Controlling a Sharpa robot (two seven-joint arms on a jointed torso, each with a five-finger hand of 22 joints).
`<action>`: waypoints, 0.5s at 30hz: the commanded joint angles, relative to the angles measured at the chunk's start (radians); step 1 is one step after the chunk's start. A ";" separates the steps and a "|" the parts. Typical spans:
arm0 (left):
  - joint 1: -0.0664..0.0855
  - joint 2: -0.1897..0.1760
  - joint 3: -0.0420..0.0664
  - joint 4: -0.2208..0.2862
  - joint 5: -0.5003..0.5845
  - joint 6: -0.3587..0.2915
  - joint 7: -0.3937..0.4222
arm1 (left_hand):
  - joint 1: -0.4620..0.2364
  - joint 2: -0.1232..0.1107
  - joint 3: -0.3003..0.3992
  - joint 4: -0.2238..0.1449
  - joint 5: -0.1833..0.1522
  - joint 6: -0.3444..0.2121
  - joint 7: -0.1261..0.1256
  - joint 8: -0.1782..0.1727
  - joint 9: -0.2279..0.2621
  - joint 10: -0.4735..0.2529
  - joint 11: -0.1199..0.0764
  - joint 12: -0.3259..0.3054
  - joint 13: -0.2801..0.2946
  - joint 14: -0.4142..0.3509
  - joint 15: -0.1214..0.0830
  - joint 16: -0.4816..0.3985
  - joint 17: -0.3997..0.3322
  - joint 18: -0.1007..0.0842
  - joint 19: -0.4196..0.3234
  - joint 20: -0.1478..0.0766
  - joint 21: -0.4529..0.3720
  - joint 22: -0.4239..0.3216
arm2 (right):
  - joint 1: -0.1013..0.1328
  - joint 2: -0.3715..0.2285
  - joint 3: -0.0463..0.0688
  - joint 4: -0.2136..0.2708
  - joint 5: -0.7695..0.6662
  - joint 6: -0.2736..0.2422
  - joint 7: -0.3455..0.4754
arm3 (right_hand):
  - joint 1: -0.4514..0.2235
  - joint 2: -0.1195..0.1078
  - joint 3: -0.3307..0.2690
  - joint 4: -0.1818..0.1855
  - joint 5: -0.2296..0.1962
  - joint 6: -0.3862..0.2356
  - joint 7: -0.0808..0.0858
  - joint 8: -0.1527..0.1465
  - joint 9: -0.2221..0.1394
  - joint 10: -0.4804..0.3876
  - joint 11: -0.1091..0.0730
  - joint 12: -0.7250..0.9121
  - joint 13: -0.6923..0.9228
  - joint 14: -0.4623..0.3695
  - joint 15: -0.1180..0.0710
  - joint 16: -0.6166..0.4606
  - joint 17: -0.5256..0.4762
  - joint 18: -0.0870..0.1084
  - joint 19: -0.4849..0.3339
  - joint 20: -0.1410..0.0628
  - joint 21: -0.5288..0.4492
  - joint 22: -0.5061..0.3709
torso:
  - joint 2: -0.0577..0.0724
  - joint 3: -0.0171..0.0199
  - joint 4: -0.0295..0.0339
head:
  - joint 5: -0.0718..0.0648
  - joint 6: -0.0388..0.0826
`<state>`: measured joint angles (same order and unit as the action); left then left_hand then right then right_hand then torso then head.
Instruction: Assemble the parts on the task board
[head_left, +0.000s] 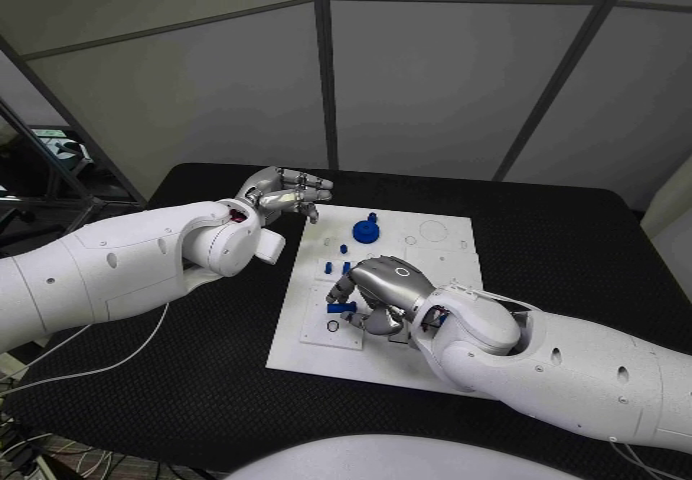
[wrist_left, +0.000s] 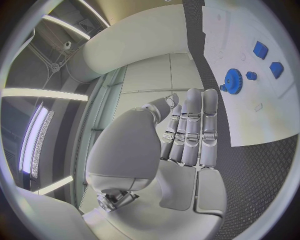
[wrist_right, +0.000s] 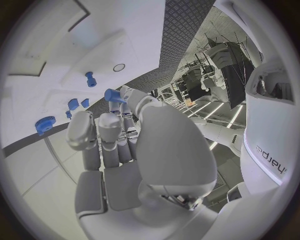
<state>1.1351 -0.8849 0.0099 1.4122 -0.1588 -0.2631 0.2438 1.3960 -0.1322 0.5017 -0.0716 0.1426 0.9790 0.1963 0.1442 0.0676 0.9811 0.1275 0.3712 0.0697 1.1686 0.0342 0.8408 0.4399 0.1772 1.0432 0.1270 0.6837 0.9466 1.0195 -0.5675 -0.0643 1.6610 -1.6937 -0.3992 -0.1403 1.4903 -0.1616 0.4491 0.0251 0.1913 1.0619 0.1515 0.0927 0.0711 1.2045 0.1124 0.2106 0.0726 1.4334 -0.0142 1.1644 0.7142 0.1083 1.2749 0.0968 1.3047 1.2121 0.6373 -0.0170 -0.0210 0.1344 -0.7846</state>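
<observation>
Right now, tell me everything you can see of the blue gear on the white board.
The blue gear is a round toothed wheel, plastic by the look of it, with a raised hub on top. It sits flat on the far part of the white board, with small blue pieces nearby. Neither hand touches it.

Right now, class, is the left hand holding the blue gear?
No: the left hand hovers beside the task board, fingers holding nothing; the blue gear sits on the board.

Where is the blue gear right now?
In the head view the blue gear sits on the far half of the white board, just beyond the right hand and near the left hand.
</observation>
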 joint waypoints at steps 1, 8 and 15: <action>-0.004 -0.011 0.000 0.012 0.002 0.017 -0.011 | -0.013 0.002 -0.009 0.004 0.003 -0.004 0.002 0.005 0.000 -0.008 -0.001 0.008 -0.001 -0.004 0.002 0.007 -0.002 0.006 -0.006 0.004 -0.005 -0.002 | 0.001 -0.004 0.001 0.005 0.018 -0.031 0.009 | -0.005 0.001 0.004 0.001 0.005 0.009 0.001 0.005 0.001 0.050 -0.045 0.000 0.002 0.006 0.000 0.004 0.001 -0.014 0.008 -0.001 0.005 0.002 | 0.000 0.0003 0.0000 | 0.000 0.001; -0.025 -0.042 -0.002 0.035 0.001 0.036 -0.034 | -0.027 -0.003 -0.027 0.011 0.002 -0.002 -0.001 0.011 0.001 -0.007 -0.003 0.016 0.000 0.000 0.002 0.014 -0.008 0.007 -0.003 0.006 -0.012 -0.009 | 0.001 -0.018 0.001 0.010 0.018 -0.040 0.007 | -0.006 0.001 0.005 0.001 0.005 0.009 0.001 0.006 0.001 0.051 -0.045 0.000 0.002 0.007 0.000 0.005 0.003 -0.014 0.009 -0.001 0.006 0.003 | 0.000 -0.0001 0.0007 | 0.000 0.004; -0.041 -0.065 -0.003 0.056 -0.020 0.062 -0.049 | -0.041 -0.008 -0.047 0.019 0.002 -0.001 -0.004 0.016 0.001 -0.003 -0.006 0.024 0.001 0.005 0.001 0.021 -0.013 0.007 0.004 0.007 -0.020 -0.018 | 0.002 -0.027 0.001 0.010 0.019 -0.040 0.004 | -0.006 0.001 0.005 0.001 0.005 0.009 0.001 0.006 0.001 0.051 -0.045 0.000 0.002 0.007 0.000 0.005 0.003 -0.014 0.009 -0.001 0.006 0.003 | 0.000 0.0001 0.0005 | -0.001 0.006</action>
<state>1.0938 -0.9478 0.0065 1.4617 -0.1632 -0.2358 0.2103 1.3654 -0.1424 0.4598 -0.0523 0.1426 0.9790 0.1964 0.1561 0.0676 0.9775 0.1240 0.3911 0.0697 1.1686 0.0342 0.8582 0.4279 0.1772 1.0398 0.1311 0.6661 0.9296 1.0195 -0.5929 -0.0640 1.6683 -1.6781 -0.4211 -0.1392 1.4904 -0.1617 0.4489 0.0250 0.1910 1.0619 0.1515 0.0927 0.0710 1.2045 0.1122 0.2065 0.0762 1.4349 -0.0127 1.1643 0.7166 0.1084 1.2797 0.0945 1.3046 1.2144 0.6370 -0.0171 -0.0208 0.1337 -0.7791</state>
